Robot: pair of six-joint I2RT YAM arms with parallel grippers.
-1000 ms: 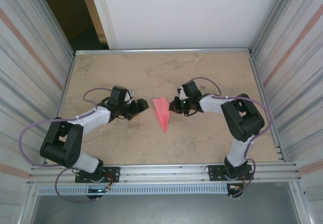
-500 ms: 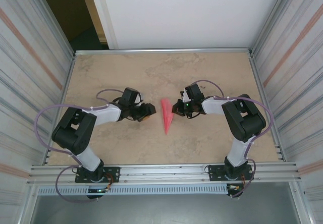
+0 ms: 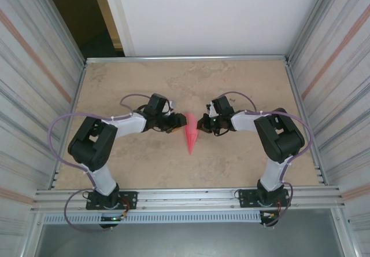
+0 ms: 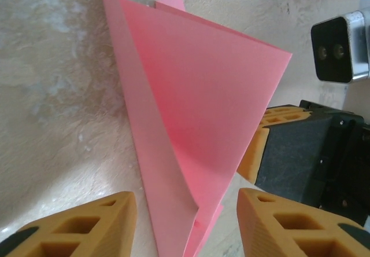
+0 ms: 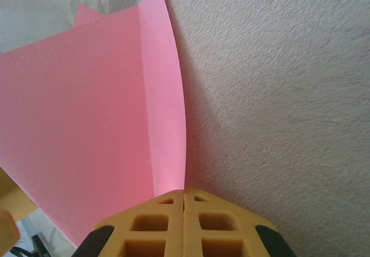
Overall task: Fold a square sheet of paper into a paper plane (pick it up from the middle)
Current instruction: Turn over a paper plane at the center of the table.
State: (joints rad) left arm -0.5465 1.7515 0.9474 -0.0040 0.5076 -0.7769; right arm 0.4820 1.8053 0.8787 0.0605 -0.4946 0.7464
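Observation:
The pink square sheet of paper is folded into a narrow pointed paper plane (image 3: 190,132), its tip toward the near edge of the table (image 3: 127,170). It stands partly raised, one flap lifted (image 4: 202,89) above the lower layer. My right gripper (image 3: 202,124) is shut on its right edge, the paper (image 5: 87,124) running into the seam of the closed fingertips (image 5: 184,197). My left gripper (image 3: 173,124) is at the plane's left side. It is open, its orange fingers (image 4: 87,228) on either side of the folded edge without touching it (image 4: 188,225).
The right gripper's orange finger and black body (image 4: 306,158) sit just behind the paper, close to my left fingers. Striped walls (image 3: 40,95) enclose the table on both sides. A metal rail (image 3: 185,198) runs along the near edge by the arm bases.
My left arm has reached right to the paper and its jaws have narrowed. The paper has gone from a wider to a slimmer raised dart. The right gripper barely moved.

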